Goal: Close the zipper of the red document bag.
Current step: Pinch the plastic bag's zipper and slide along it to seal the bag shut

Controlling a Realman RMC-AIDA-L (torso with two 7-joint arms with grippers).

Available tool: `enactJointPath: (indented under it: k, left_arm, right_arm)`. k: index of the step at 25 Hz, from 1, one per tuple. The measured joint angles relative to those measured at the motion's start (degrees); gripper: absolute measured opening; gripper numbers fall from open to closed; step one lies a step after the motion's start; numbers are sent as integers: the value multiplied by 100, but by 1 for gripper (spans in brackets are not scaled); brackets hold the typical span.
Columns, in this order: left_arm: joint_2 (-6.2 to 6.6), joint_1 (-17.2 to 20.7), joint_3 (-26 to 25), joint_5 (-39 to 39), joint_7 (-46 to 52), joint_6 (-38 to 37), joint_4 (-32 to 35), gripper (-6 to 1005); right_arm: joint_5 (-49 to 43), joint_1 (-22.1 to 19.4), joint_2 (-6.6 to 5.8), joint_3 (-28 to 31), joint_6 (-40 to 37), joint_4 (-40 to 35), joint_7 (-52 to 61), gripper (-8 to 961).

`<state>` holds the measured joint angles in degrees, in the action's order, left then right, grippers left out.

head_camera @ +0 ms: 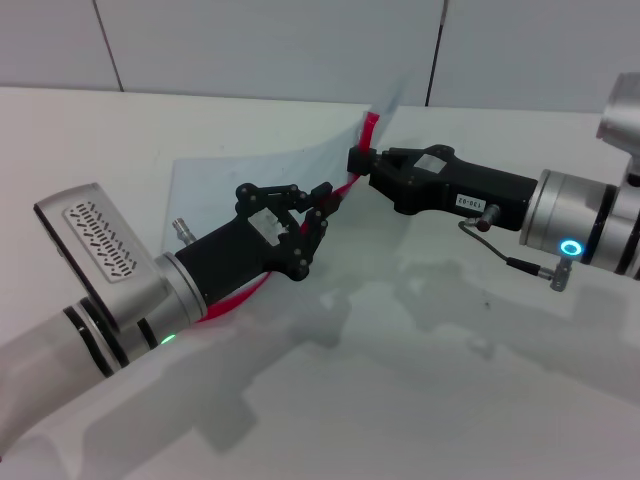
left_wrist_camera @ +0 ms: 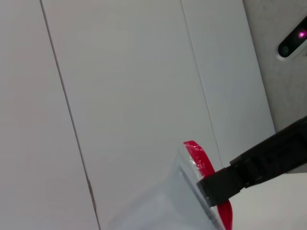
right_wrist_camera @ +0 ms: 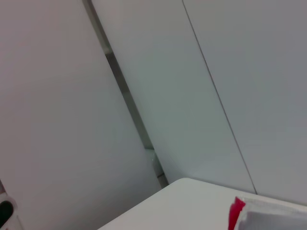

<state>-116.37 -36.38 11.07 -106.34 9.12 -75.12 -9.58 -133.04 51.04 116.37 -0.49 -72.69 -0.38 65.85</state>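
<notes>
The red document bag [head_camera: 228, 172] is a pale-blue translucent pouch lying on the white table, with its far right corner raised. Its zipper [head_camera: 345, 187] is a red strip along the right edge, curving from under my left arm up to the raised corner. In the head view my left gripper [head_camera: 320, 207] is shut on the zipper partway along. Just beyond it, my right gripper [head_camera: 357, 160] is shut on the bag's red-trimmed end. The left wrist view shows the zipper end [left_wrist_camera: 200, 160] held by a right fingertip [left_wrist_camera: 225, 184]. The slider is hidden.
The white table [head_camera: 420, 330] stretches to the front and right. White wall panels [head_camera: 280, 45] stand close behind the bag. A cable loop [head_camera: 500, 250] hangs under the right wrist.
</notes>
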Motion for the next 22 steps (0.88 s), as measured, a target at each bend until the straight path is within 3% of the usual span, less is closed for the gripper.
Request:
enactJointPath:
  k: [10,22]
  left_arm:
    - [8,43,0,1,12,50,0,76]
    - [9,63,0,15,12,50,18,74]
  right_arm:
    - [235,-473,-21,493,-31,-422,18,87]
    - [1162,-1214,-36,595,-36,-1281,318,99]
